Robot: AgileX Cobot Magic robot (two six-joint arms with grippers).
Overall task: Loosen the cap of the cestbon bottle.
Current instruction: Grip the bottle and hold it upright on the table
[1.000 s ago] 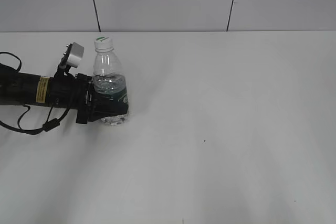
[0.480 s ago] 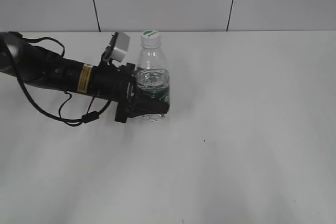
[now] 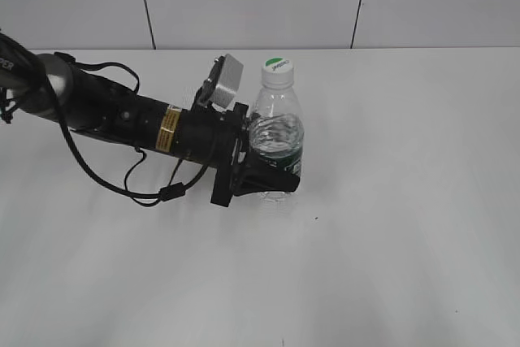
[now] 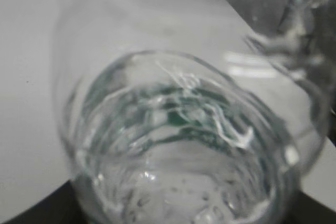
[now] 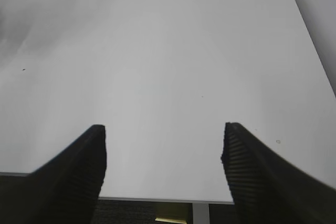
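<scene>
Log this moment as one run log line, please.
left hand: shut on cestbon bottle, upright above table | cap: on, untouched | right hand: open, empty, away from bottle

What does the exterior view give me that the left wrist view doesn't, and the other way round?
Exterior only: the cap, seated on the upright cestbon bottle, and the left gripper clamped round the bottle's lower body above the table. Left wrist only: a blurred close-up through the bottle's clear wall, with green label streaks and droplets; no cap visible. Both show the bottle and the white table.
</scene>
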